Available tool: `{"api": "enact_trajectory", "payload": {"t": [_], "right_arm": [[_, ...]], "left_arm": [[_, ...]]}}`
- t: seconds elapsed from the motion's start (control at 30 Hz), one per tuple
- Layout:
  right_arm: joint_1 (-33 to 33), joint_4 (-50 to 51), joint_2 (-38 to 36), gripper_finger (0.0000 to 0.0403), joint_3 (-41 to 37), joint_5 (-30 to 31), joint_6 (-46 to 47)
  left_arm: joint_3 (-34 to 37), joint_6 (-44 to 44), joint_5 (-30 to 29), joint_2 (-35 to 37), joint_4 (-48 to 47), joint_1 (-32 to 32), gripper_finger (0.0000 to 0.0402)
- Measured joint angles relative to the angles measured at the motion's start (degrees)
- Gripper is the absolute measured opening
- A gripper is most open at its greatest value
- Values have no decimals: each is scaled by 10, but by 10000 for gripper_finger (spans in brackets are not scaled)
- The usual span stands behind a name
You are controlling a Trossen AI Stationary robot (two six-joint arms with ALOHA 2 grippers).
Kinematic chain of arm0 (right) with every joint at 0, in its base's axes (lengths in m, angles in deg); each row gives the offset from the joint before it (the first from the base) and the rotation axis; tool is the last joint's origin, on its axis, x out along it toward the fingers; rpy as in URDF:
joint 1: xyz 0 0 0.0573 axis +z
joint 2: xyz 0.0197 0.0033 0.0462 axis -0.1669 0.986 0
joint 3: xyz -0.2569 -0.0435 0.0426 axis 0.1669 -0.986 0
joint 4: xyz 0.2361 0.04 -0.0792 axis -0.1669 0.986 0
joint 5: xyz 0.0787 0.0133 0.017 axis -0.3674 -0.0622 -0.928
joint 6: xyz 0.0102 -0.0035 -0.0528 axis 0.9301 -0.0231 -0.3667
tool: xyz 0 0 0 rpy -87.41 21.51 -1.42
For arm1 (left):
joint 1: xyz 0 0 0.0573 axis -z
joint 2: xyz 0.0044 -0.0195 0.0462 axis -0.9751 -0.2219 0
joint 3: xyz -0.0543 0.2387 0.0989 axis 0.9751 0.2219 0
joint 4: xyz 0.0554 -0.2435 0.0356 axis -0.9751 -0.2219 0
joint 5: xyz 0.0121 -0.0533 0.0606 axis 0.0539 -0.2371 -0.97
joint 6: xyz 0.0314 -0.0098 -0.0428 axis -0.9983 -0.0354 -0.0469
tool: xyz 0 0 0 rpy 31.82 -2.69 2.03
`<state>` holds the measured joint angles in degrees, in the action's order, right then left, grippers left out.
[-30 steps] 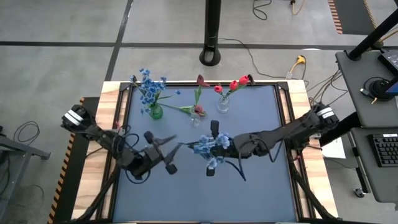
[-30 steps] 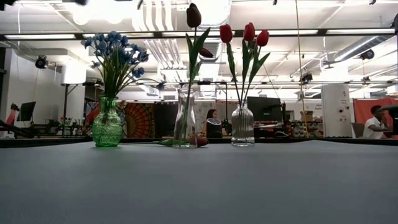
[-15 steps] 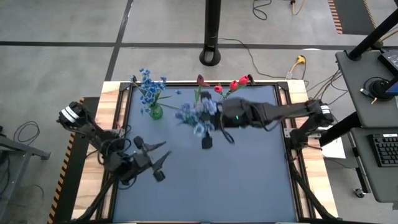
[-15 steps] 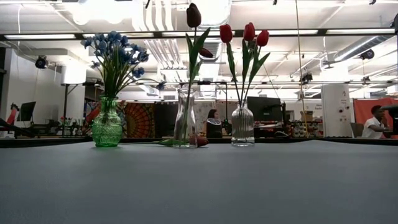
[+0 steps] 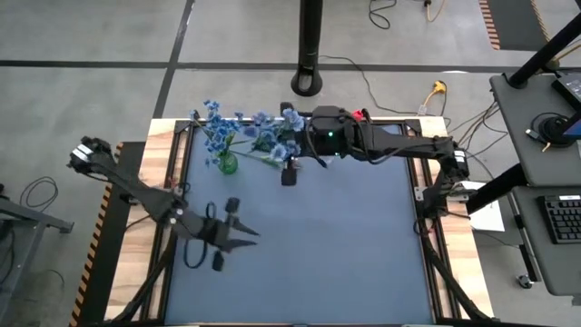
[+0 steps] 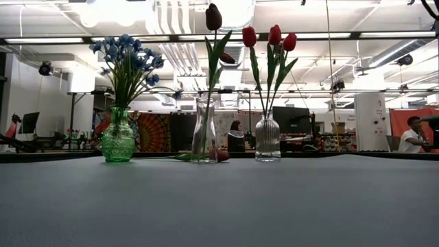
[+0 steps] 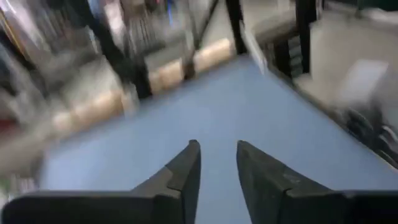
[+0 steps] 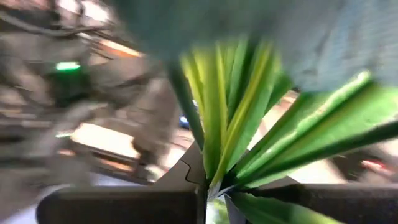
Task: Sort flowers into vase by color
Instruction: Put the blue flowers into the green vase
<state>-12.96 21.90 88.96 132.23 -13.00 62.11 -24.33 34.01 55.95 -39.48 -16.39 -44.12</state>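
Observation:
My right gripper is shut on a bunch of blue flowers and holds it above the back of the table, just right of the green vase. The right wrist view shows its fingers closed on green stems. The green vase holds several blue flowers. A clear vase holds one dark red tulip. A ribbed clear vase holds three red tulips. One red tulip lies on the table. My left gripper is open and empty at the front left.
The blue table mat has a black frame around it. My right arm stretches across the back edge over both clear vases. A black pole base stands on the floor behind. People sit in the room beyond.
My right gripper carried the blue bunch from the table's middle to the back, beside the green vase. My left arm drew back toward the front left.

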Motion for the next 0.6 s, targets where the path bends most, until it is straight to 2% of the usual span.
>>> {"api": "enact_trajectory", "payload": {"t": [0.03, 0.13, 0.3, 0.37, 0.43, 0.5, 0.6], "right_arm": [[0, 1, 2, 19, 2, -26, 9], [0, -4, 16, 19, 6, -76, 9], [-7, -6, 64, 19, 22, -77, 2], [-13, -7, 88, 19, 32, -75, -2], [-20, -11, 107, 19, 38, -60, -8], [-29, -19, 124, 19, 44, -27, -22], [-45, -15, 142, 19, 45, 13, -28]], "left_arm": [[-20, 42, 0, 22, -75, 0, 78], [-51, 90, -22, 77, -156, 8, 50], [-50, 202, -175, 153, -289, 25, 19], [-37, 257, -220, 180, -332, 25, 12], [-23, 303, -237, 199, -361, 25, 8], [-9, 340, -261, 216, -368, 25, 6], [10, 389, -336, 229, -366, 25, 8]]}}
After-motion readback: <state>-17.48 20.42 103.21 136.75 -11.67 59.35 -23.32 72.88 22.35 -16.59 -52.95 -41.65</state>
